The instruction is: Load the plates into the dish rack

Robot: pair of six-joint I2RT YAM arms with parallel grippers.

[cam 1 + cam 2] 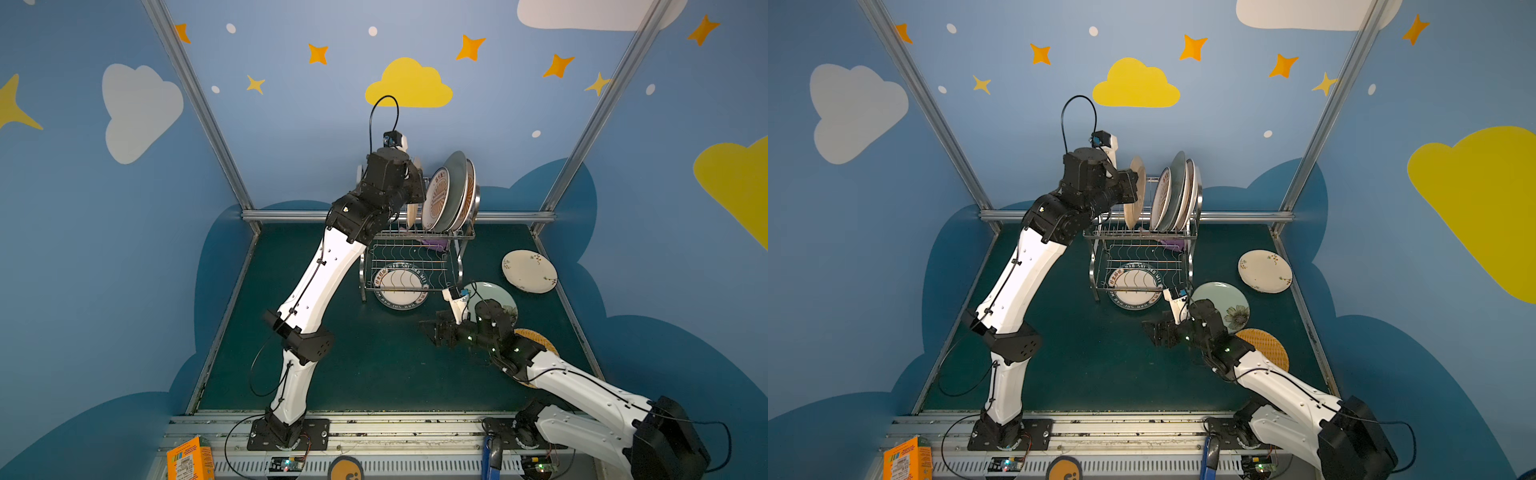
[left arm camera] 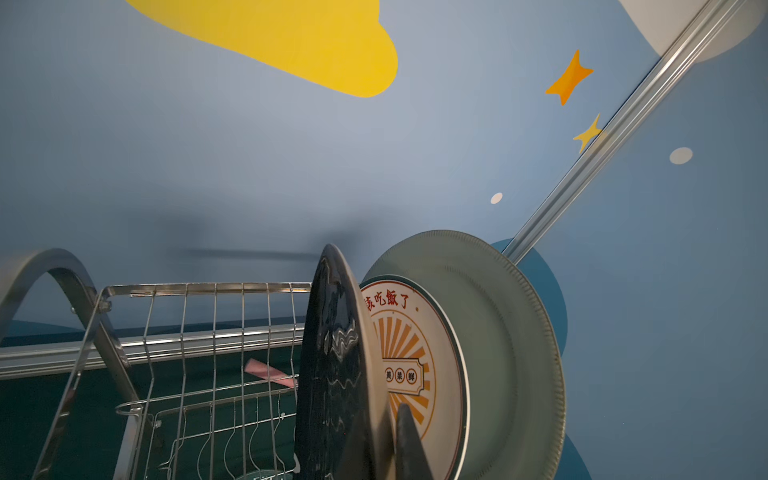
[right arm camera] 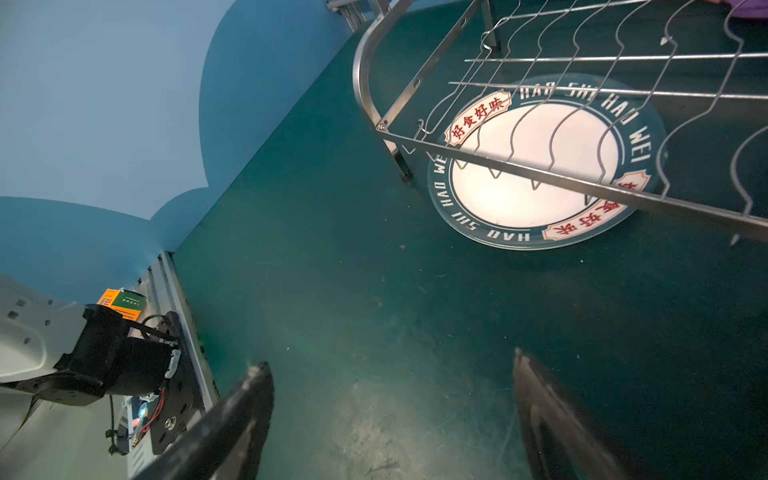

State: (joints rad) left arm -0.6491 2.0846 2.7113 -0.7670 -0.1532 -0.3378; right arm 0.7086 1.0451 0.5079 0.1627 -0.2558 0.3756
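One navy plate point(image 2: 332, 353) stands pinched in my left claw point(image 2: 380, 432) at the rack point(image 2: 208, 286). Lower it squarely into a free slot. My right claw point(image 3: 388, 361) hangs spread.

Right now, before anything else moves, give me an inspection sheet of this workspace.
Surface: dark green mat, scuffed.
Job's things: rack holds several plates upright on top; lettered plate flat under it; flowered plate, pale green plate, woven plate flat on the mat.
Clutter: orange box on the front rail; purple item at the rack, kind unclear.
Grippers: left gripper shut on a dark plate, upright at the top tier; right gripper open, empty, over the mat.
Cables: black cable loops above the left wrist.
Surroundings: blue walls with clouds and stars; metal frame posts.
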